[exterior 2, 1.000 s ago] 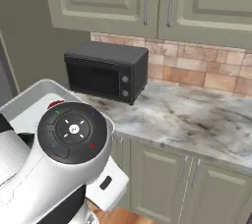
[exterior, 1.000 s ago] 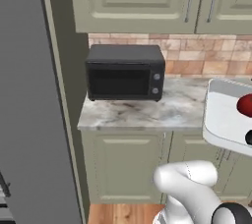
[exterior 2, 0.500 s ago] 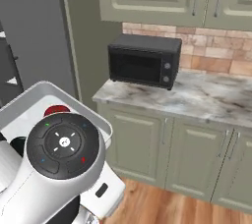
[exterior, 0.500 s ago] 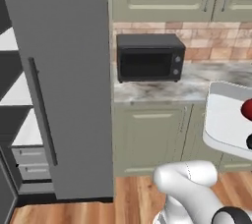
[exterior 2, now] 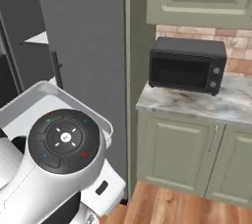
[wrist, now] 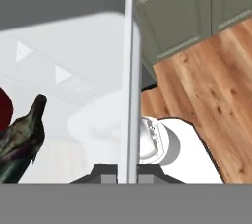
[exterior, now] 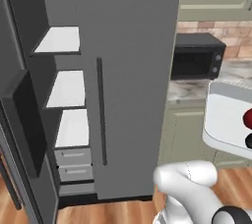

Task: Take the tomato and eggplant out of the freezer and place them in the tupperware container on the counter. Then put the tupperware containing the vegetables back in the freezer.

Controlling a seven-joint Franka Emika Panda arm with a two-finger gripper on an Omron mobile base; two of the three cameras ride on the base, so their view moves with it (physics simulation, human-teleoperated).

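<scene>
- Left base view: the freezer [exterior: 133, 70] stands with its door [exterior: 22, 134] swung open at the left, exposing white shelves [exterior: 66, 88] and lower drawers [exterior: 74, 166]. The tupperware container [exterior: 224, 120] is carried in the air at the right edge, level with the bench [exterior: 189, 89] beside the microwave [exterior: 197, 56]. The tomato [exterior: 248, 118] shows red inside it, above a dark spot that is probably the eggplant [exterior: 249, 141].
- Right base view: the container's pale rim [exterior 2: 74, 101] rises behind the arm's wrist; the open compartment lies beyond and to the left, the bench [exterior 2: 197, 102] well apart to the right.
- Hand view: the pincer [wrist: 129, 179] is closed on the container's thin rim, which runs straight up the picture between the fingertips. The eggplant [wrist: 22, 142] lies inside the tray, to the left of the grip, its long axis slanting up toward the rim; the tomato [wrist: 4, 112] sits just behind it.
- Judgement: the loaded tray must travel left and forward, held level, onto a shelf.
</scene>
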